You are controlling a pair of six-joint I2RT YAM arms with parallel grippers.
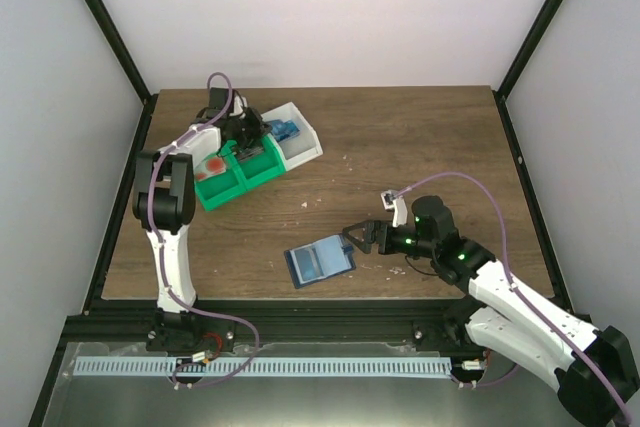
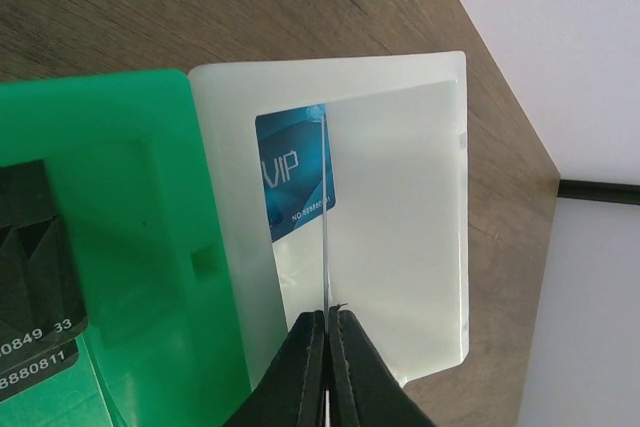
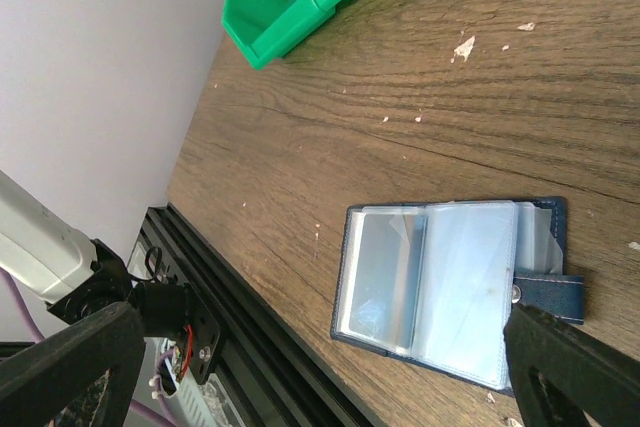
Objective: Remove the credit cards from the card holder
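Bright, even light, soft shadows.
My left hand [image 2: 327,319] is dark and blurred near the lens; pale glare on the card holder [image 3: 450,287]; surface [image 1: 400,147] grain sharp.

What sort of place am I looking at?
Likely a robotics lab test booth: a brown wooden table boxed in by plain white walls and black metal framing, with two white robot arms bolted at its near edge.

Blue card [image 2: 295,172] in the white tray [image 2: 420,247] — reads "VIP", plus a smaller line starting "NO", digits too small. Dark cards in the green tray [image 2: 130,197] — partial numbers "0849 33", "8880811".
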